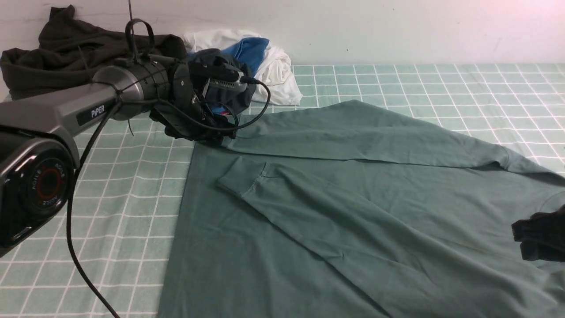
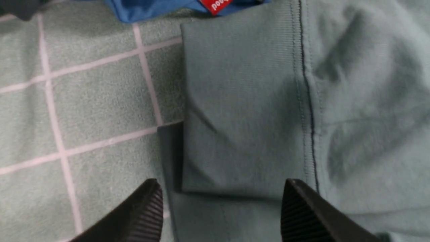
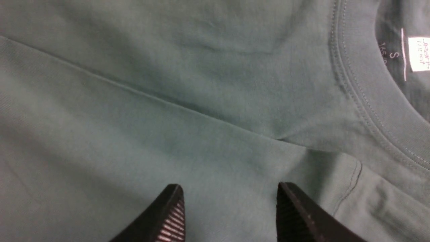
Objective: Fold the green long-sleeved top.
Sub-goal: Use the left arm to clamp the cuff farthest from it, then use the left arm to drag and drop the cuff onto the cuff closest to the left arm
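- Front view, far left: left arm is reaching forward over the checked cover, cable hanging off it.
- Dark olive garment is lying bunched at the back left by the wall.
- Left gripper is hovering at the far-left corner of the green long-sleeved top. Its jaws are standing wide apart and gripping nothing.
- Left wrist view: one fingertip is sitting over the cover and the other over the top, with the far sleeve's cuff between them. Can't tell if they are touching the fabric.
- White and blue clothes are piled just behind that corner. A blue edge with a red tag is showing beside the cuff.
- Green top is lying flat across the middle and right of the cover, with both sleeves folded over the body. The near sleeve's cuff is pointing left.
- Right gripper is sitting at the right edge over the top, near the collar. Its jaws are spread and holding nothing.
- Size label is showing inside the collar.
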Robot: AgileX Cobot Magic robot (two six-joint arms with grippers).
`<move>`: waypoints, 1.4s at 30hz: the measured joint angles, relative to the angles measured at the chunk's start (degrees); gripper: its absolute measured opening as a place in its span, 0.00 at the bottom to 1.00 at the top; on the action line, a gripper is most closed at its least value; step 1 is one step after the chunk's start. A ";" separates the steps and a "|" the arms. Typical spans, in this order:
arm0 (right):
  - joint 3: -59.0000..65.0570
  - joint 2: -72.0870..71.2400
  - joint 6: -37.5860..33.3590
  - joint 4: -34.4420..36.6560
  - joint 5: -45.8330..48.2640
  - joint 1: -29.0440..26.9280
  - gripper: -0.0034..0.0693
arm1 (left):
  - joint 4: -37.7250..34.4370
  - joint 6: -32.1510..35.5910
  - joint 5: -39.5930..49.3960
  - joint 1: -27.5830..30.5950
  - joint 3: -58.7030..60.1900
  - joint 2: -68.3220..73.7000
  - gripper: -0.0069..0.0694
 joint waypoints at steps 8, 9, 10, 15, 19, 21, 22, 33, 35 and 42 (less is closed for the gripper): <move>0.00 0.00 -0.05 0.00 -0.63 0.00 0.54 | -0.42 -1.85 -0.71 0.04 -3.74 3.40 0.67; 0.00 0.00 -0.05 0.00 -0.63 0.00 0.54 | -0.42 -1.85 -0.71 0.04 -3.87 3.40 0.66; 0.00 0.00 -0.05 0.00 -0.63 0.00 0.54 | -0.42 -1.85 -0.71 0.04 -4.02 3.47 0.65; 0.00 0.00 -0.24 0.00 -0.63 0.00 0.54 | -0.42 -1.85 -0.19 -0.01 -5.19 3.65 0.49; 0.00 0.00 -0.24 0.00 -0.68 0.00 0.54 | -0.42 -1.85 0.78 -0.01 -5.29 3.65 0.34; 0.00 0.00 -0.24 0.00 -0.68 0.00 0.54 | -0.42 -1.85 1.10 -0.01 -5.29 3.65 0.27; 0.00 0.00 -0.24 0.00 -0.68 0.00 0.54 | -0.42 -1.85 1.21 -0.01 -5.29 3.65 0.23; 0.00 0.00 -0.27 0.65 -0.81 0.00 0.54 | -0.96 2.66 4.89 -0.13 -5.35 2.79 0.11; 0.00 0.00 -0.54 1.19 -0.97 0.00 0.54 | -1.33 2.99 6.25 -0.12 -5.35 1.51 0.11; 0.00 -0.01 -1.15 1.69 -1.73 0.00 0.54 | -1.61 3.07 10.80 -1.59 -5.35 -7.08 0.11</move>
